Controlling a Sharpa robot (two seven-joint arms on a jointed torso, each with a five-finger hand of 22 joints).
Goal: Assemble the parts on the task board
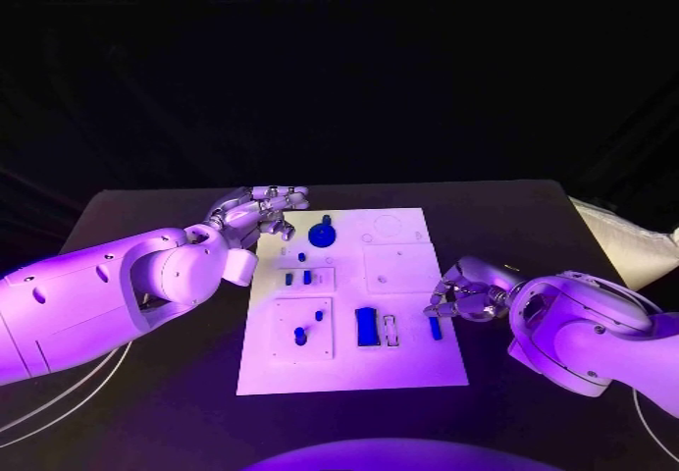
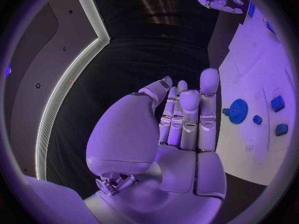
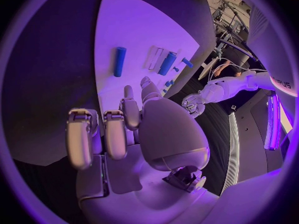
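The left hand (image 1: 262, 213), fingers straight and pressed together, holds nothing beside a blue gear (image 1: 323, 235); the right hand (image 1: 464, 294), fingers loosely curled and empty, moves above the task board near a blue cylinder (image 1: 435, 327).

Head camera looks down; wrist cameras share the task board (image 1: 354, 299)

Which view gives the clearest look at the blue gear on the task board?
The left wrist view: the blue gear shows its toothed rim beside the left robot hand. The head view shows it smaller; in the right wrist view I cannot make it out.

Violet light floods the task board (image 1: 354, 373) brightly — dark surroundings, wrist views bending straight edges at the rim.
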